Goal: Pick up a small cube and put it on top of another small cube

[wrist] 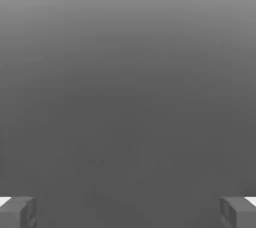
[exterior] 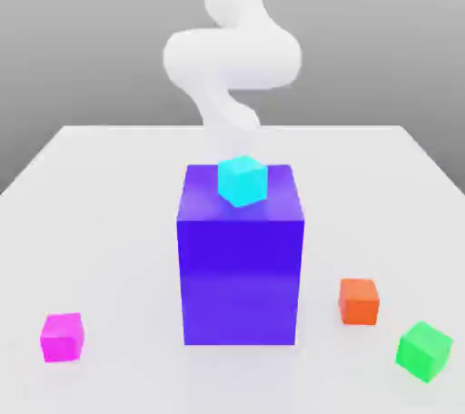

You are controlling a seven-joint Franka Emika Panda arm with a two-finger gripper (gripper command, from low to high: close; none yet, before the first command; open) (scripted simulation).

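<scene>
1. Five blocks sit on the white table: a tall blue block, a cyan cube on its top, a pink cube, an orange cube and a green cube.
2. The white arm rises behind the blue block, which hides its lower end.
3. In the hand view the pincer stands wide apart – one grey fingertip at each lower corner, nothing between them, just plain grey background.
4. The pink cube – the task's cube – lies on the table well apart from the pincer, at the exterior view's lower left, clear of the blue block.
5. Orange and green cubes lie near each other at the exterior view's lower right.
</scene>
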